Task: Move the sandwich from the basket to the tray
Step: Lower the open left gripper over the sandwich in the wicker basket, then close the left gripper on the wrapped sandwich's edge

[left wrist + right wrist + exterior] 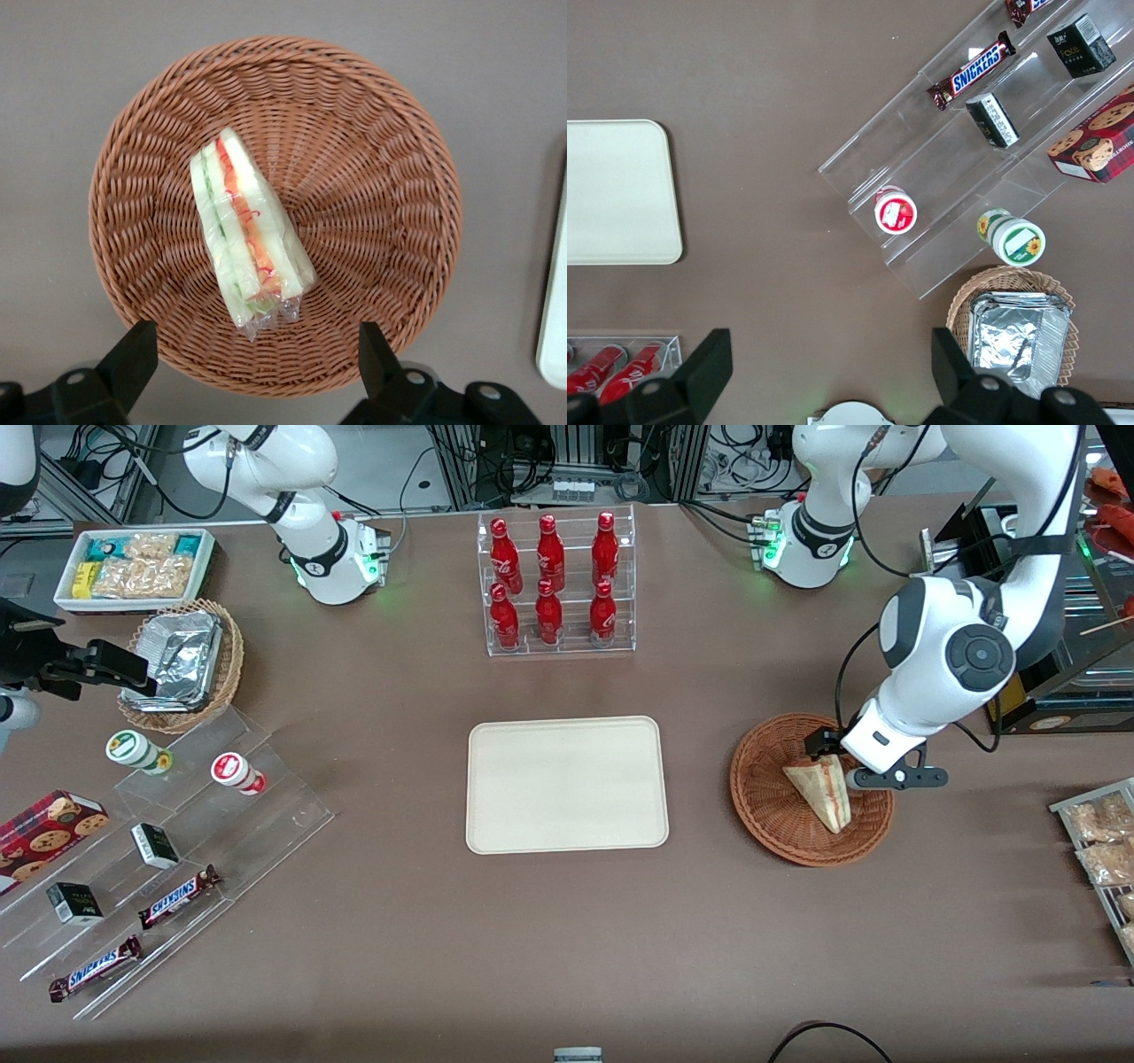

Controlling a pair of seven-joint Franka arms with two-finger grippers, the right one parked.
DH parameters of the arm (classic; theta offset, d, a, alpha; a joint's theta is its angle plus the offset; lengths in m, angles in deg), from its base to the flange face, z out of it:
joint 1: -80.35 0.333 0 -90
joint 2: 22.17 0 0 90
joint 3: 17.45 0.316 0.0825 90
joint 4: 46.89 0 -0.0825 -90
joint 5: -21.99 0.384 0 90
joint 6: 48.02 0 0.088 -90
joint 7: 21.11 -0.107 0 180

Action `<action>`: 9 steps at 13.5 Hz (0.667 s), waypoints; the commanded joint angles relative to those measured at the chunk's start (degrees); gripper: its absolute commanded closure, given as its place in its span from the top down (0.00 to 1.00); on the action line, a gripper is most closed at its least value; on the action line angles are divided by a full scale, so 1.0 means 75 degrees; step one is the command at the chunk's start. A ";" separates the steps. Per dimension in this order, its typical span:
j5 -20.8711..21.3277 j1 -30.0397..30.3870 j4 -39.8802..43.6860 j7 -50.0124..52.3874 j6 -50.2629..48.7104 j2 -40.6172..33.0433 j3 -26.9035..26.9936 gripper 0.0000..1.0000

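On the table, the gripper (pixel 251 354) hovers spread above the basketed sandwich (pixel 248 235).

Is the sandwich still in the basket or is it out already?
In. The sandwich lies in the basket; the open gripper hovers above, not touching.

basket (pixel 780 824): rim part nearest the arm's base hidden under gripper (pixel 833 766) | sandwich (pixel 819 793): fully visible | tray (pixel 556 310): cut by frame edge, only a rounded corner seen
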 commanded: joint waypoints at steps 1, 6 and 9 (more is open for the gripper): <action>0.0018 0.0085 -0.0414 0.1432 0.0508 -0.0219 -0.0063 1.00; 0.0006 0.0085 -0.0872 0.4061 0.1694 0.0015 -0.0063 1.00; 0.0018 0.0085 -0.0860 0.4731 0.1648 0.0191 -0.0063 1.00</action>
